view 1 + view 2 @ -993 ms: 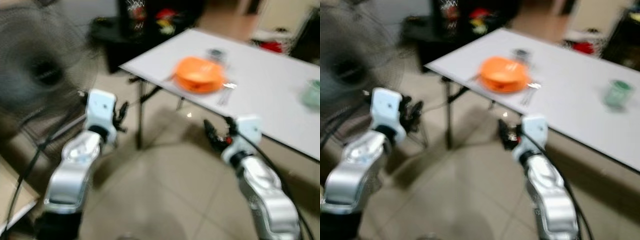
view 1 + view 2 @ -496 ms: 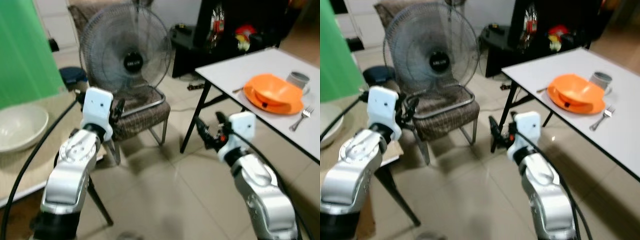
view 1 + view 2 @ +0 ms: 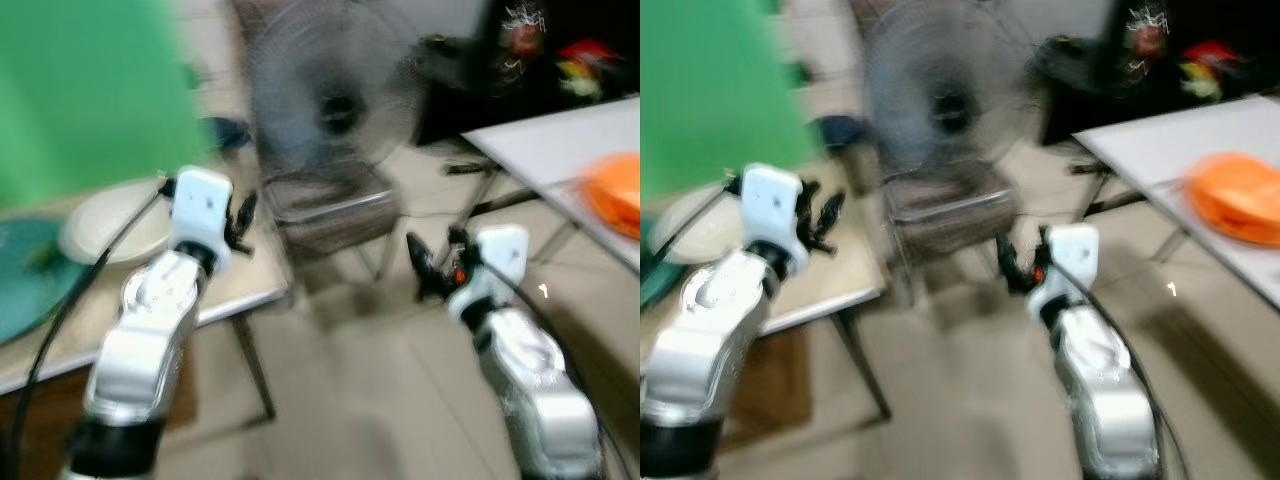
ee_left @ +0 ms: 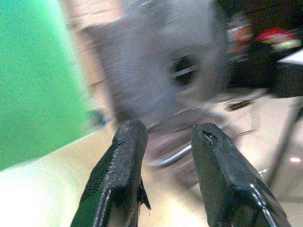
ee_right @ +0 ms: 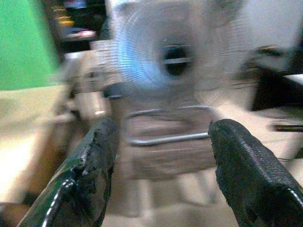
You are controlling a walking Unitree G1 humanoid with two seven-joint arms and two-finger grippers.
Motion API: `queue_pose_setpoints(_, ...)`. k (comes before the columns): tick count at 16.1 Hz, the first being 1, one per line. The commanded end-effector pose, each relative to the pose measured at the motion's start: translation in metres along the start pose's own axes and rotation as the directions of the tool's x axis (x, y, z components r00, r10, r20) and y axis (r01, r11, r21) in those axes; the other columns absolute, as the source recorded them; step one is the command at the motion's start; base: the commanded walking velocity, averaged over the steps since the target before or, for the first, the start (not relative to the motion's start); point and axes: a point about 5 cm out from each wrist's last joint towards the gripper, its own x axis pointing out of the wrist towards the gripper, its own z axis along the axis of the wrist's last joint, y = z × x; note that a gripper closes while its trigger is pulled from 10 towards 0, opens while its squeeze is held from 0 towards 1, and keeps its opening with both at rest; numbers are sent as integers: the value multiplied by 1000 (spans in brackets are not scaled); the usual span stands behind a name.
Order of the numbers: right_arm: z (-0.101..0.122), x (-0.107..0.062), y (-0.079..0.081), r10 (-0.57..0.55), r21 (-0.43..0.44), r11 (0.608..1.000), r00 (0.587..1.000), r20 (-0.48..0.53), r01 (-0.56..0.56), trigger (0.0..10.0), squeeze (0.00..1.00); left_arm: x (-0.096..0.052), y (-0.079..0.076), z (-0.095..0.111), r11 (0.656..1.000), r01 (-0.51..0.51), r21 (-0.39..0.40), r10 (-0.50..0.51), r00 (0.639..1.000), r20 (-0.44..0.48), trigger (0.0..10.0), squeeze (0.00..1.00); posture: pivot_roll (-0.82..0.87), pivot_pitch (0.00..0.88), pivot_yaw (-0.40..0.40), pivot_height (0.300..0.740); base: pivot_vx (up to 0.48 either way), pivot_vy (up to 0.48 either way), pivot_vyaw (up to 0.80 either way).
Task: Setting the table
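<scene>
Both claws gape empty: left claw (image 4: 163, 177) over the beige desk (image 3: 215, 290), right claw (image 5: 163, 177) facing the fan (image 3: 335, 105); orange plate (image 3: 1240, 205) far right.

My head camera swings further left as I turn. The white table (image 3: 545, 145) with the orange plate (image 3: 615, 192) slides from frame center 1 second ago to the far right edge, where the plate is cut off and the cup and fork have left the picture. The fan (image 3: 335, 105) on its chair (image 3: 335, 215) moves from left to center. A green screen (image 3: 90, 95), a low wooden table (image 3: 225, 290), a white bowl (image 3: 115, 230) and a teal dish (image 3: 30, 285) come into view at left. Blur returns after the sharp frame half a second ago.
</scene>
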Motion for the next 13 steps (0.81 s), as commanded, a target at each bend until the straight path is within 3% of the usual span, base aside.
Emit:
queue_pose_setpoints(1, 3, -1, -6, -20, -15, 1000, 1000, 14, 21, 10000, 0, 1, -3, 3, 1000, 16, -1, -16, 1000, 10, 10000, 0, 105, 0, -28, 740, 0, 480, 800)
queue_pose_setpoints(6, 6, 1, -10, -57, 86, 995, 997, 55, 52, 10000, 0, 0, -1, 6, 1000, 15, 12, -15, 1000, 18, 10000, 0, 118, 0, -31, 740, 0, 480, 0)
queue_pose_setpoints(12, 12, 6, -6, -15, 74, 997, 997, 80, 9, 10000, 0, -3, 2, 6, 1000, 1, 22, -1, 1000, 16, 10000, 0, 139, 0, -47, 740, 0, 480, 0)
queue_pose_setpoints(13, 12, 6, -6, -12, 74, 997, 997, 82, 6, 10000, 0, -3, 2, 6, 1000, -1, 23, 1, 1000, 15, 10000, 0, 139, 0, -48, 740, 0, 0, 0)
